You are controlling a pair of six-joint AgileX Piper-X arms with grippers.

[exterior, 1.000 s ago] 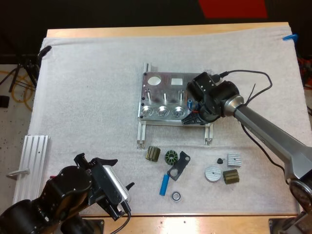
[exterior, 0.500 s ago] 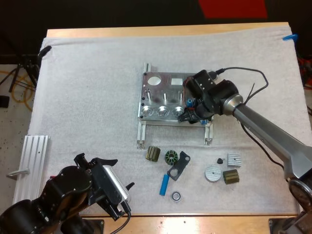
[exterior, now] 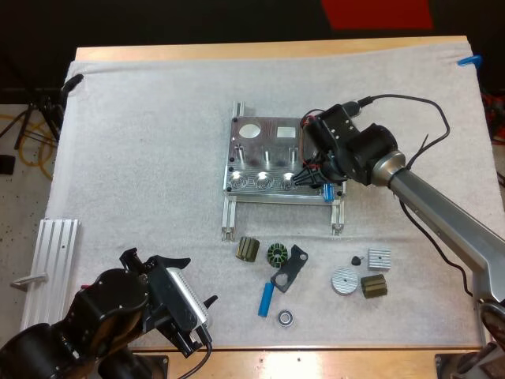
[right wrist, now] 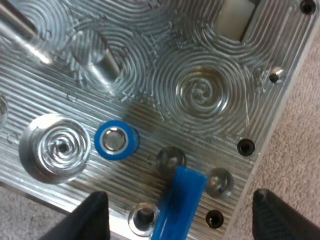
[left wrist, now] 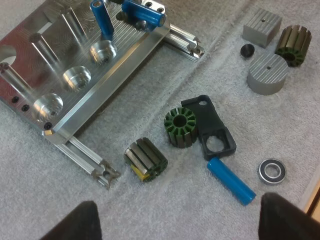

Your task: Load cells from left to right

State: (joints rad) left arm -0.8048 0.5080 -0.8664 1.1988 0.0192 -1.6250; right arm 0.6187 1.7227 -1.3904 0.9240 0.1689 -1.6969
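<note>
The metal fixture (exterior: pixel 264 162) lies mid-mat. My right gripper (exterior: pixel 312 183) hovers over its right front part, fingers (right wrist: pixel 95 215) open. One blue cylinder (right wrist: pixel 116 140) stands upright in a socket of the fixture (right wrist: pixel 200 90). A second blue cylinder (right wrist: pixel 179 205) lies loose on the plate's corner between the fingers, just released; it also shows at the fixture's front right corner (exterior: pixel 327 192). A third blue cylinder (exterior: pixel 267 300) rests on the mat. My left gripper (exterior: pixel 193 283) is open near the front edge, well to the left of that blue cylinder (left wrist: pixel 231 181), with nothing in it.
Loose parts lie in front of the fixture: an olive stator (exterior: pixel 248 249), a green rotor (exterior: pixel 278 254), a black bracket (exterior: pixel 289 268), a bearing (exterior: pixel 285 317), a grey disc (exterior: pixel 343 280) and a grey block (exterior: pixel 379 258). An aluminium rail (exterior: pixel 51 260) sits far left.
The right gripper turned and shifted slightly right over the fixture. A blue cylinder now lies at the fixture's front right corner. The left arm has not moved.
</note>
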